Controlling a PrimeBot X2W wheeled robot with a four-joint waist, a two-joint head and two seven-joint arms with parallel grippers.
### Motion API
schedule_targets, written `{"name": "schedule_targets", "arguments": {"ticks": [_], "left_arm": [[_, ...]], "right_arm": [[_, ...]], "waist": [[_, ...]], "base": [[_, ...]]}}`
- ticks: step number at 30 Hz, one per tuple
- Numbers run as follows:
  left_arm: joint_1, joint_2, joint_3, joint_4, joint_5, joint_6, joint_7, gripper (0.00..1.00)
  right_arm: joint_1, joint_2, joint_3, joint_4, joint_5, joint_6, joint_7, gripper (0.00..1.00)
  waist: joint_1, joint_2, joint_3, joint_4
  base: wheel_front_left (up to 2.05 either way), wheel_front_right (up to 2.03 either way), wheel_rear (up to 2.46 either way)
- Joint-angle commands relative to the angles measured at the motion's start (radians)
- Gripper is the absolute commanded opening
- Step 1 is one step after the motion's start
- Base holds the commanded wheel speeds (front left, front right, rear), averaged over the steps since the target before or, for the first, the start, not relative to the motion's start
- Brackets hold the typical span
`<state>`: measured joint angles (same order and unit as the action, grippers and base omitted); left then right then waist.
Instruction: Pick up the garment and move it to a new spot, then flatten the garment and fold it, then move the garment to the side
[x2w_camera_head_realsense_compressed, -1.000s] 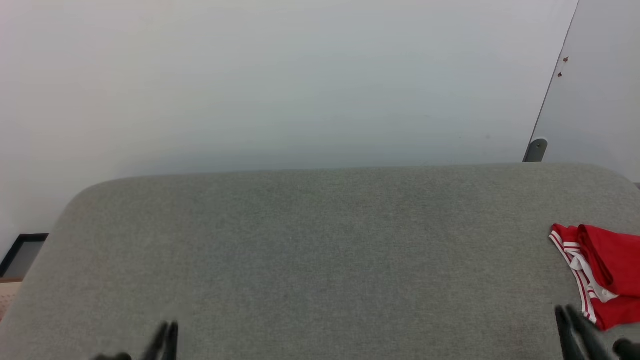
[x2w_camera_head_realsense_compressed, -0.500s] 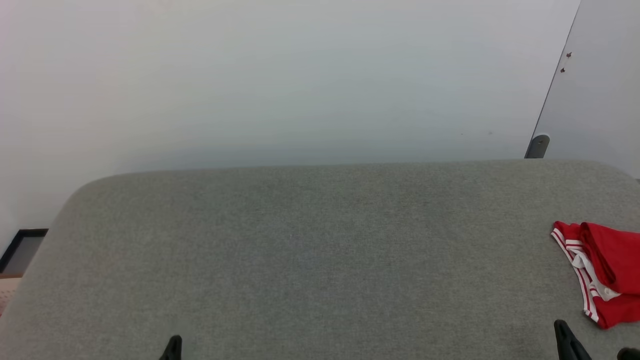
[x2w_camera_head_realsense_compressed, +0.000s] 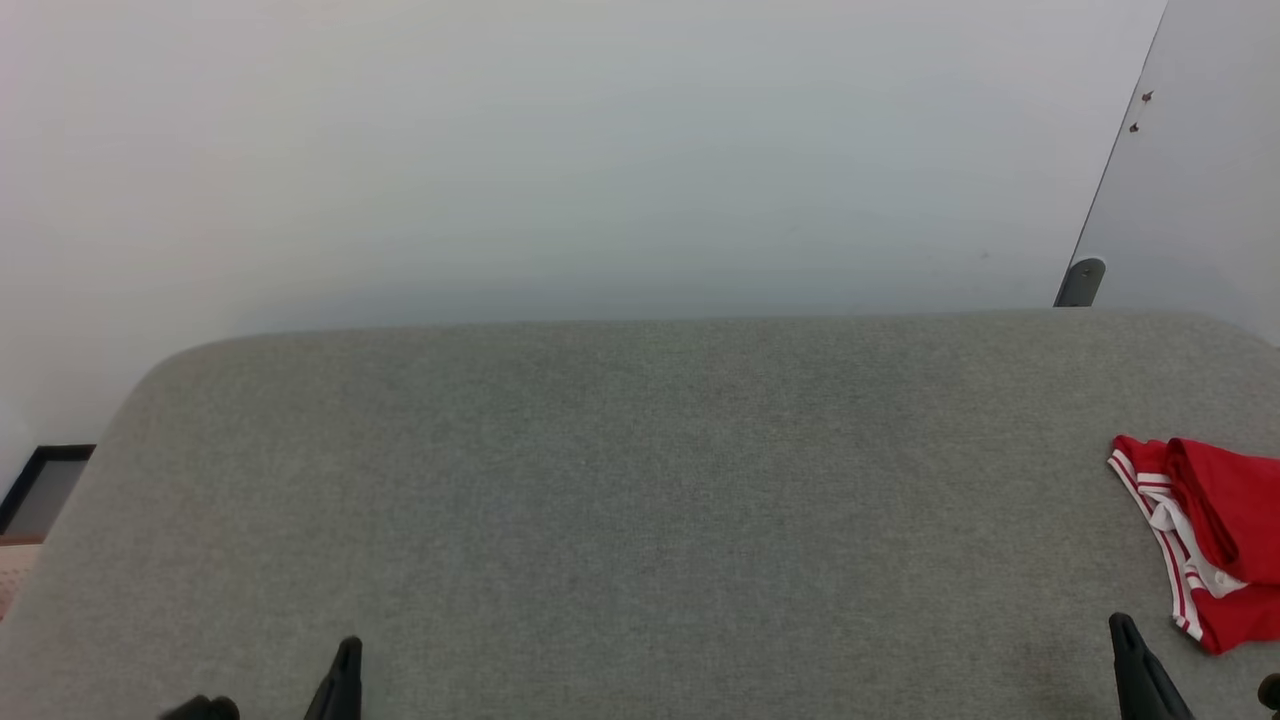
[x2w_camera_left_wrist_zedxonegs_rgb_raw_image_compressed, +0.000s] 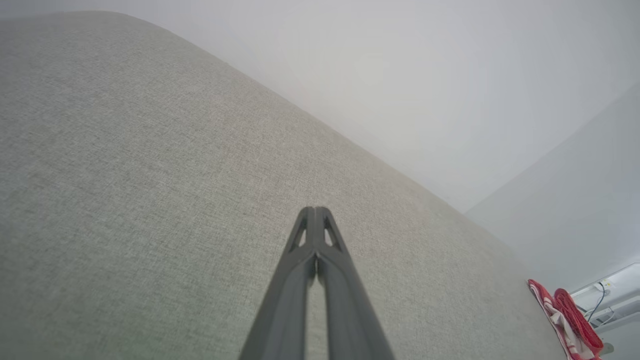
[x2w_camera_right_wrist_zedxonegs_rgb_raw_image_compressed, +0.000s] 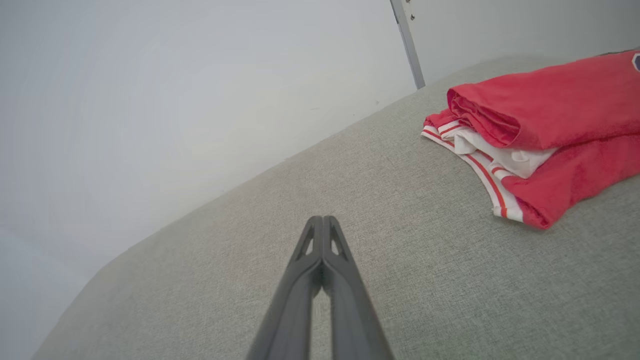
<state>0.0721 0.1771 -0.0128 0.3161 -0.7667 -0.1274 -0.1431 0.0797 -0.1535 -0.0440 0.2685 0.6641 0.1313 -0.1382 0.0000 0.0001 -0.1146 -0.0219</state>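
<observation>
In the head view we see a desk (x2w_camera_head_realsense_compressed: 640, 480) covered in grey fabric before a pale wall (x2w_camera_head_realsense_compressed: 600, 150). The garment (x2w_camera_head_realsense_compressed: 1225, 520) lies folded on the desk at the far right, cut off by the frame edge, its red-and-white striped trim facing the middle. Our left gripper (x2w_camera_head_realsense_compressed: 347, 655) pokes up at the lower left and our right gripper (x2w_camera_head_realsense_compressed: 1122, 635) at the lower right, near the garment but apart from it. In the left wrist view the left gripper (x2w_camera_left_wrist_zedxonegs_rgb_raw_image_compressed: 315, 212) has its fingers pressed together at the tips with nothing between them, over bare fabric, and the garment (x2w_camera_left_wrist_zedxonegs_rgb_raw_image_compressed: 570, 320) lies well apart at the desk's far end. In the right wrist view the right gripper (x2w_camera_right_wrist_zedxonegs_rgb_raw_image_compressed: 323, 220) is likewise closed tip to tip and empty, with the garment (x2w_camera_right_wrist_zedxonegs_rgb_raw_image_compressed: 550, 110) lying ahead and to its right, untouched
</observation>
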Motion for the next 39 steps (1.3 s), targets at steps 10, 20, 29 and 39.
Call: {"name": "schedule_targets", "arguments": {"ticks": [10, 20, 29, 39], "left_arm": [[-0.051, -0.015, 0.026, -0.025, -0.142, -0.002, 0.04, 0.0], [-0.071, -0.031, 0.041, -0.033, -0.242, -0.002, 0.072, 0.0], [-0.089, -0.045, 0.055, -0.039, -0.334, -0.003, 0.1, 0.0], [-0.107, -0.06, 0.069, -0.045, -0.427, -0.003, 0.129, 0.0]], "right_arm": [[-0.057, 0.013, -0.016, -0.018, 0.158, 0.0, 0.042, 0.0], [-0.077, 0.026, -0.025, -0.019, 0.27, 0.0, 0.071, 0.0], [-0.095, 0.038, -0.032, -0.021, 0.375, 0.0, 0.099, 0.0], [-0.114, 0.05, -0.04, -0.022, 0.478, -0.001, 0.128, 0.0]], "waist": [[0.0, -0.0001, 0.012, 0.002], [0.0, -0.0001, 0.023, 0.004], [0.0, -0.0001, 0.034, 0.006], [0.0, -0.0001, 0.045, 0.009]], "base": [[0.0, 0.0, 0.0], [0.0, 0.0, 0.0], [0.0, 0.0, 0.0], [0.0, 0.0, 0.0]]}}
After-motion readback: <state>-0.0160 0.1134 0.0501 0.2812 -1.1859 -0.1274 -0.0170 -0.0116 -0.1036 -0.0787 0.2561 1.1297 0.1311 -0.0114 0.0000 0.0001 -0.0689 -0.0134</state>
